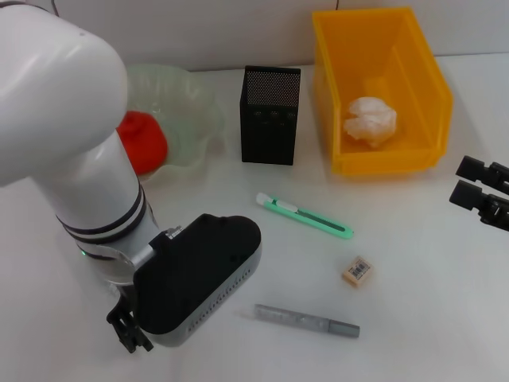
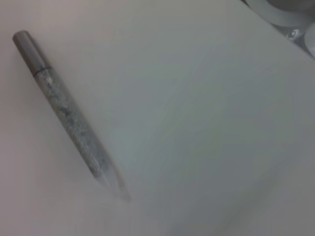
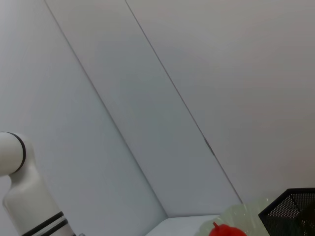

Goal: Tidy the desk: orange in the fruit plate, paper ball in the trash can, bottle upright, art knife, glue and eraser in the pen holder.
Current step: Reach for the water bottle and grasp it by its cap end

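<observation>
Plain white flat bench (image 1: pixel 413 318), pale wall behind. Thin grey pen-shaped glue stick (image 1: pixel 306 320) lies flat near the front, next to the left claw (image 1: pixel 131 330) (can't tell its grip). Right claw (image 1: pixel 481 192) sits at the right edge, fingers spread.

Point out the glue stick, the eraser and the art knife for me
glue (image 1: pixel 306 320): head view, middle of its grey barrel.
eraser (image 1: pixel 358 270): head view, centre of its printed label.
art knife (image 1: pixel 305 216): head view, midway along its green body.
</observation>
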Robot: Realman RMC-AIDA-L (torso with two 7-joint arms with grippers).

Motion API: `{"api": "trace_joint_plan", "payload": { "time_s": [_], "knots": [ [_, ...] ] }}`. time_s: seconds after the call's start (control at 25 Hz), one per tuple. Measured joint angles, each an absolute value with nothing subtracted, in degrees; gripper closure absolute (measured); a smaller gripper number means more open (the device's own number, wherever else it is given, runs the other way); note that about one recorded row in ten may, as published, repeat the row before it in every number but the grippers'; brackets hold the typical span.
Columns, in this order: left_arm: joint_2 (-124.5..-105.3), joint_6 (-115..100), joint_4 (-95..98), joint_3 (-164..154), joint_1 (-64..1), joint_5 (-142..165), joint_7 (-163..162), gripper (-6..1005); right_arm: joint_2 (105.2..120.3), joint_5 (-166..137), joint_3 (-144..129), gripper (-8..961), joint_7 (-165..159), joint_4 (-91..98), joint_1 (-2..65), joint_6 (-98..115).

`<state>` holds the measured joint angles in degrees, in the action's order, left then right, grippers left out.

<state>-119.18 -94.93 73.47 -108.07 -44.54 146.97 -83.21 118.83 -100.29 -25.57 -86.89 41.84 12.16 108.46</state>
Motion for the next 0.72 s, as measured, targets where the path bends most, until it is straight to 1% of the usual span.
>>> {"api": "trace_joint_plan", "payload": {
  "time_s": [0.44, 0.64, 0.72],
  "knots": [
    [-119.18, -93.1, 72.5, -109.2, -44.4, 147.6, -82.1, 247, 118.82, -100.3, -25.6, 117, -86.9, 41.6, 12.1, 108.5],
    [-119.18, -92.7, 72.2, -110.4, -44.2, 148.0, -81.8, 415, 118.83, -100.8, -25.5, 118, -87.0, 41.6, 12.2, 108.4],
    [-119.18, -92.7, 72.4, -110.6, -44.2, 148.0, -81.6, 508, 118.85, -101.1, -25.4, 118, -87.0, 41.6, 12.4, 108.4]
  ]
}}
